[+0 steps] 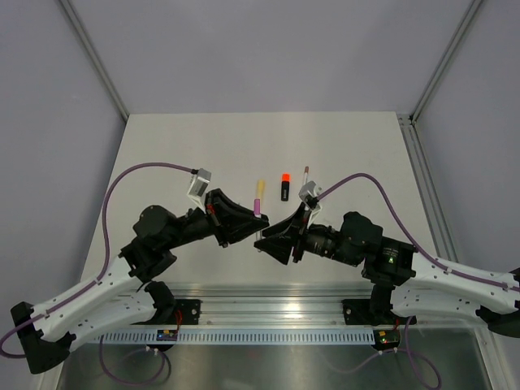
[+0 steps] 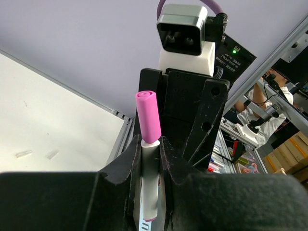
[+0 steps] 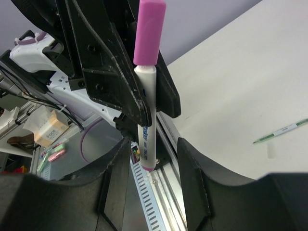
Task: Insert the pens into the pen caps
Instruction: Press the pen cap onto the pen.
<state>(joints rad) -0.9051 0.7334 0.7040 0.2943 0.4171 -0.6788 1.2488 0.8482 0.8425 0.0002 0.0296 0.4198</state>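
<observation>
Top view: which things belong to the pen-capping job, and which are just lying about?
Job:
pink-capped pen, clamped in the left gripper
right gripper, open, close by
yellow highlighter
black highlighter
thin pen

Just there:
purple cables
metal rail

Bright, even light falls from above onto the worktop, which looks pale and slightly washed out in all three views. Shadows on the worktop are soft and faint. They gather only under the arms at its near edge, where the metal rail carries a mild sheen. In both wrist views the pink-capped pen above the worktop is sharp. The black left tool and right tool, close to the lens, are dark, short of detail and blurred. The room beyond the worktop is soft.
</observation>
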